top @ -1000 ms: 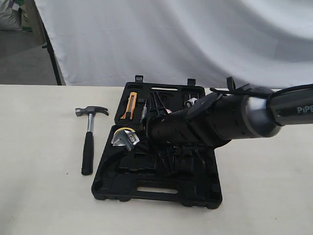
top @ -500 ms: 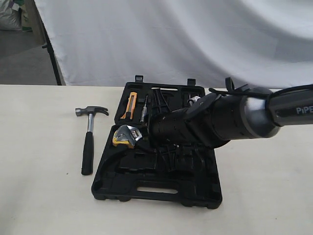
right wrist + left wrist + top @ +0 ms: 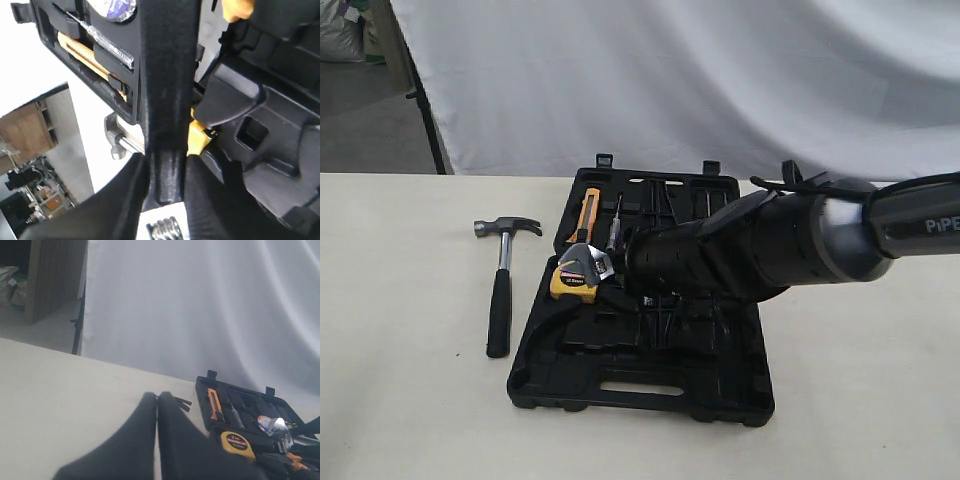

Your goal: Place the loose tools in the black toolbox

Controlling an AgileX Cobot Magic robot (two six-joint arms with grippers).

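Note:
The black toolbox lies open on the table. My right gripper reaches across it from the right, shut on the black handle of the adjustable wrench. The wrench's silver head hangs just above the yellow tape measure. The claw hammer lies on the table left of the case; its head also shows in the right wrist view. A round tape roll sits in the lid half, hidden by the arm in the exterior view. My left gripper is shut and empty, over bare table.
The lid half holds an orange utility knife and a screwdriver. Orange-handled pliers lie in the case. A white curtain hangs behind the table.
The right gripper has carried the wrench head up and toward the lid half, uncovering the face of the yellow tape measure. The hammer has stayed put.

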